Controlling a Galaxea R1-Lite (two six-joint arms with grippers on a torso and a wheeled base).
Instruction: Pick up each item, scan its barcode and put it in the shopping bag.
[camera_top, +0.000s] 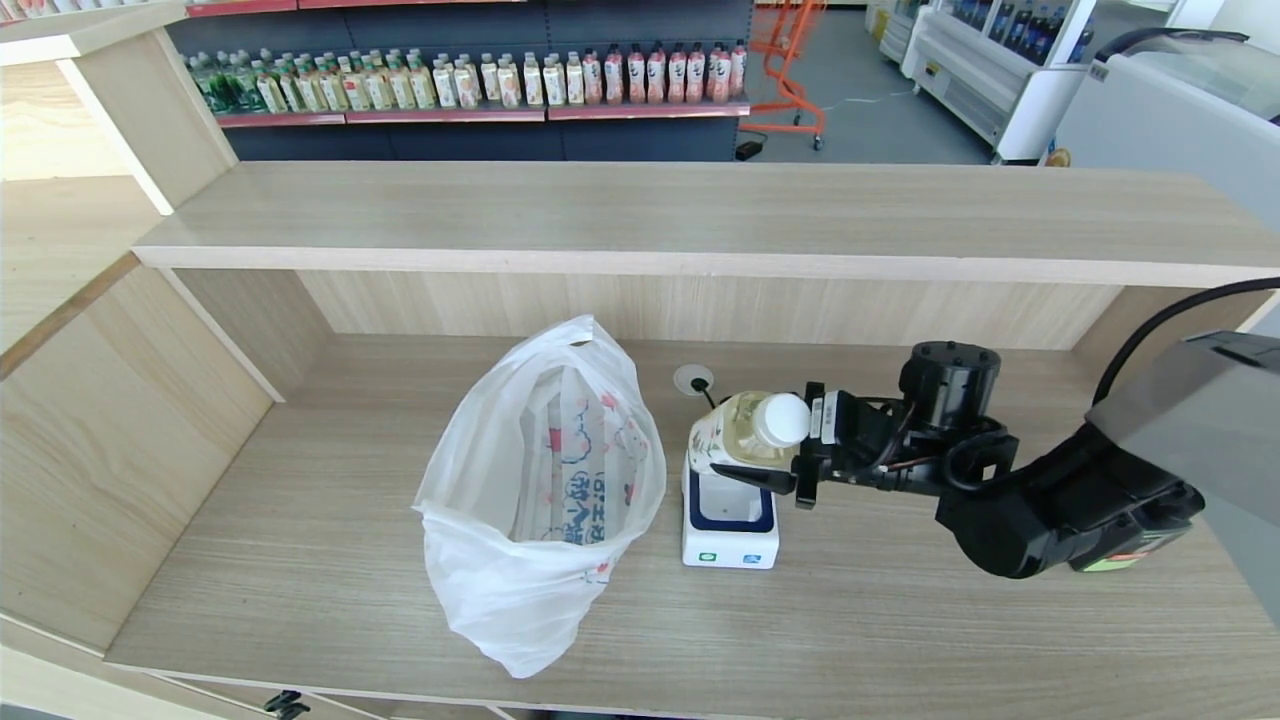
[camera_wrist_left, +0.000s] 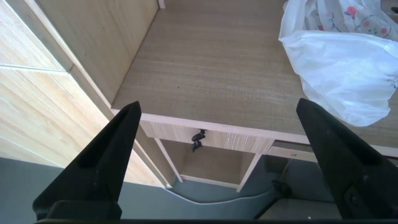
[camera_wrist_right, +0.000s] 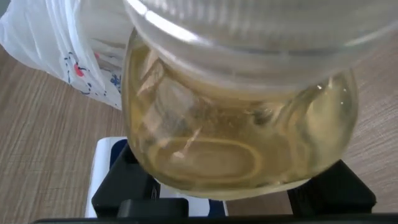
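Scanning step — right gripper, jaws pinching the drink bottle over the barcode scanner; next, swing it left over the shopping bag.

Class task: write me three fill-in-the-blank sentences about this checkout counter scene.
The right gripper holds a clear plastic bottle of yellowish drink with a ____ cap.
It is over the white box-shaped scanner, on the robot's ____ of the white plastic shopping bag.
The left gripper has its jaws ____.
Missing: white; right; open.

Scanner top — behind bottle
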